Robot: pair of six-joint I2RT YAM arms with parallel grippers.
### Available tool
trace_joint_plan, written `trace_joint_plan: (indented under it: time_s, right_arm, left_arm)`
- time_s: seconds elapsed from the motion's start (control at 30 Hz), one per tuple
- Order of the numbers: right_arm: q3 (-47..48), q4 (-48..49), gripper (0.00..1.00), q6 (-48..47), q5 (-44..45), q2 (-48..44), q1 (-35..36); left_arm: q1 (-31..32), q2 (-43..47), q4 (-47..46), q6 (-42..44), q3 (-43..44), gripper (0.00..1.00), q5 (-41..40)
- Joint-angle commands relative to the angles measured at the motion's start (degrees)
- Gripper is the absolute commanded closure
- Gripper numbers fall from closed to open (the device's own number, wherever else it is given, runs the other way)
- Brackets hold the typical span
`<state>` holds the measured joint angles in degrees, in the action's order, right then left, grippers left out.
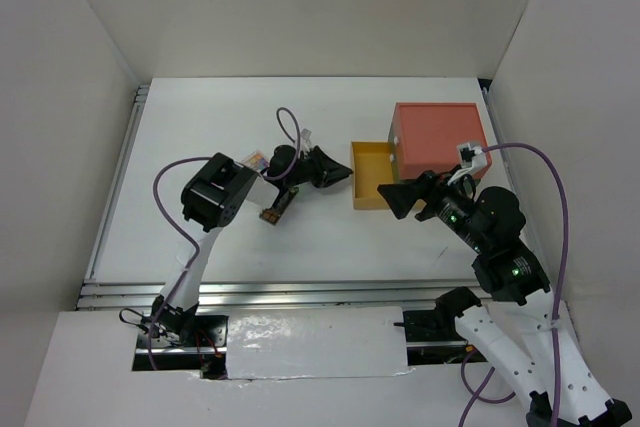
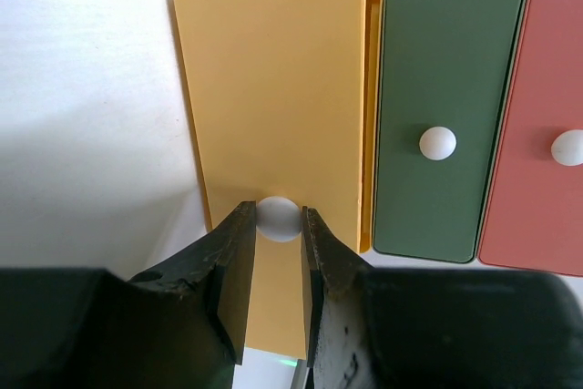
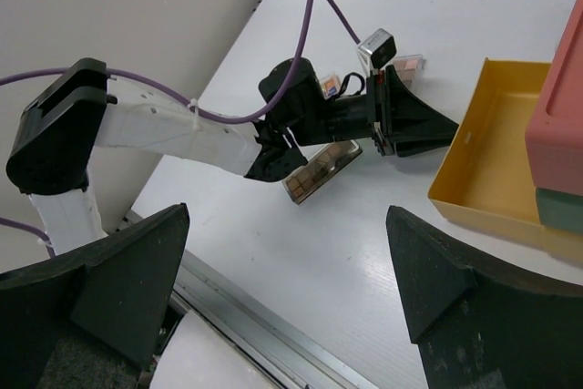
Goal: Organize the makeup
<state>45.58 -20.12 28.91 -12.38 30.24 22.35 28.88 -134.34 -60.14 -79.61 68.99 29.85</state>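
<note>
Yellow drawer [image 1: 372,175], knob [image 2: 279,218] in left fingers [image 2: 232,271], palette [image 1: 279,207] beneath arm [image 1: 225,192], red box [image 1: 440,137] behind

The pulled-out plain yellow plastic drawer [image 2: 273,88] has a round white knob [image 2: 279,220]. Beside it, a dark green drawer front [image 2: 446,61] and a salmon-red drawer front [image 2: 547,88] carry white knobs too. The salmon-red box top [image 1: 440,132] matches. The flat rectangular eyeshadow palette [image 3: 319,170] shows brown and tan squares in a dark frame. The tabletop [image 1: 200,127] is white, the cable [image 3: 219,117] purple, the jaws black.
</note>
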Motion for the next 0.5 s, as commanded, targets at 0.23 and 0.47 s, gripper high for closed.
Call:
trace_joint_plan:
  time_s: [0.23, 0.47]
  right_arm:
    - [0.65, 3.42, 0.03, -0.08, -0.8, 1.14, 0.24]
    - [0.21, 5.09, 0.03, 0.45, -1.68, 2.02, 0.24]
  left_arm:
    - [-0.41, 7.25, -2.26, 3.94, -2.54, 0.22, -1.19]
    - [0.21, 18.22, 3.0, 10.17, -7.29, 0.01, -4.09]
